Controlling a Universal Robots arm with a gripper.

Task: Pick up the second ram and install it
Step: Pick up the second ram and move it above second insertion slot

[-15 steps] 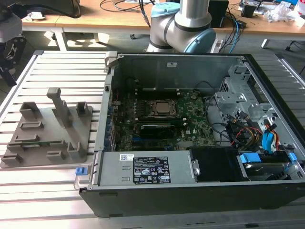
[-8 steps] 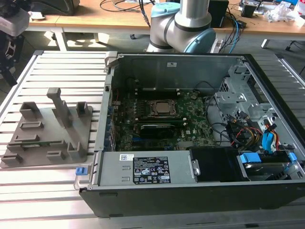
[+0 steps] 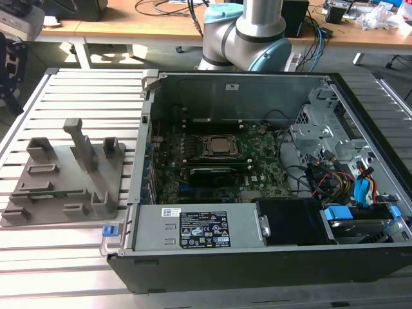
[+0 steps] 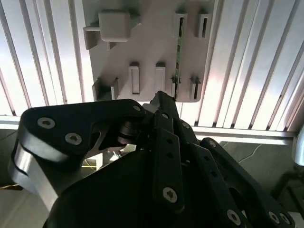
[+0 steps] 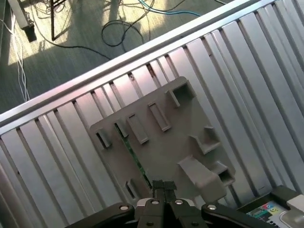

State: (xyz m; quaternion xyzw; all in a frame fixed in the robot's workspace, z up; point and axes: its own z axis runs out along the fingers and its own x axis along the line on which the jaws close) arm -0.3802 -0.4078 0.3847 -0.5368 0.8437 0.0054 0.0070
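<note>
Hovering above the grey holder block (image 5: 166,147) that carries the second ram (image 5: 134,159), the gripper (image 5: 164,186) has fingers together

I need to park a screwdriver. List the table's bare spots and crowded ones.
In the exterior view, the slatted table is bare nearer the camera than the grey holder block and beyond it to the far edge. Between block and computer case, just a narrow strip. Inside the case, motherboard and cables crowd everything.

Over holder (image 3: 61,183): the air was open above it on the slatted tabletop (image 3: 64,270).
Beside memory stick (image 5: 135,159): low posts (image 5: 102,138) stood at its ends; a tall post (image 5: 199,173) stood near.
Computer case (image 3: 257,267): walls and cables (image 3: 322,177) hemmed the board (image 3: 257,174).
</note>
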